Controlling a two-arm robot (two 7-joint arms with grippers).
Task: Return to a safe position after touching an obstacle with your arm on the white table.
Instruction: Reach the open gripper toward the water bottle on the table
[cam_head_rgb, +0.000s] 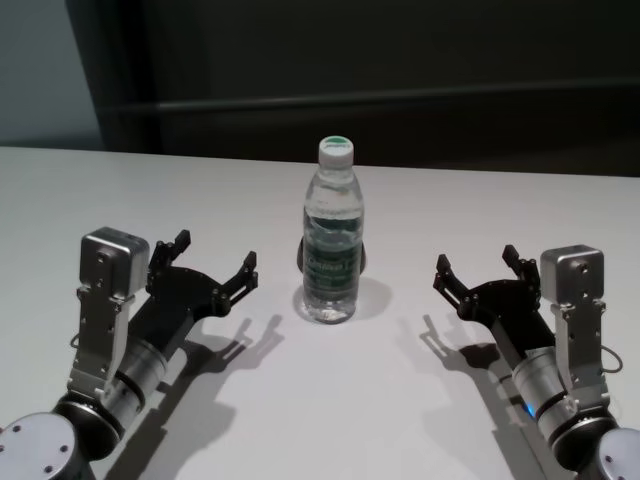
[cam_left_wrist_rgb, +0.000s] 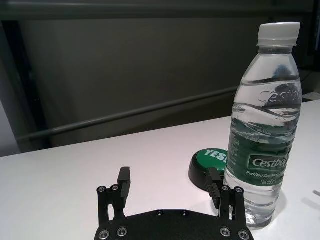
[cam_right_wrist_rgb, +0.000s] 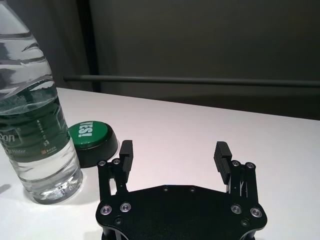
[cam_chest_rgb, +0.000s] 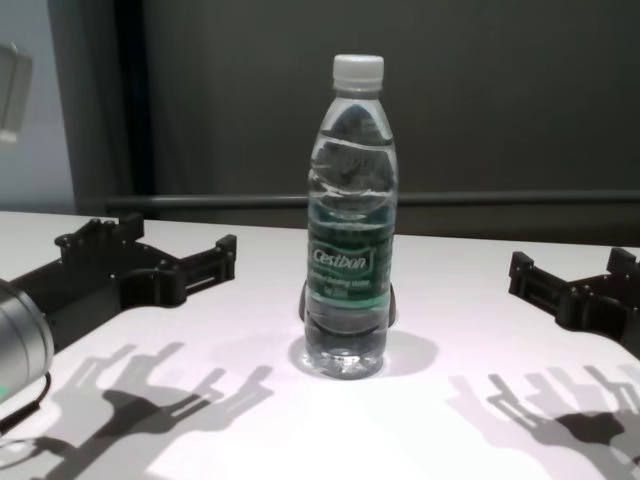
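The obstacle (cam_head_rgb: 332, 240), a clear water bottle with a white cap and green label, stands upright at the middle of the white table (cam_head_rgb: 320, 400). It also shows as the obstacle (cam_chest_rgb: 348, 260), the obstacle (cam_left_wrist_rgb: 262, 130) and the obstacle (cam_right_wrist_rgb: 35, 115). My left gripper (cam_head_rgb: 215, 260) hovers open to the bottle's left, a short gap away, nothing between its fingers (cam_left_wrist_rgb: 123, 181). My right gripper (cam_head_rgb: 478, 265) hovers open farther off on the bottle's right, also empty, with its fingers (cam_right_wrist_rgb: 221, 156) spread. Neither arm touches the bottle.
A dark round button with a green top (cam_left_wrist_rgb: 207, 162) sits on the table just behind the bottle, seen also as the button (cam_right_wrist_rgb: 92, 140). A dark wall with a horizontal rail (cam_head_rgb: 400, 98) runs behind the table's far edge.
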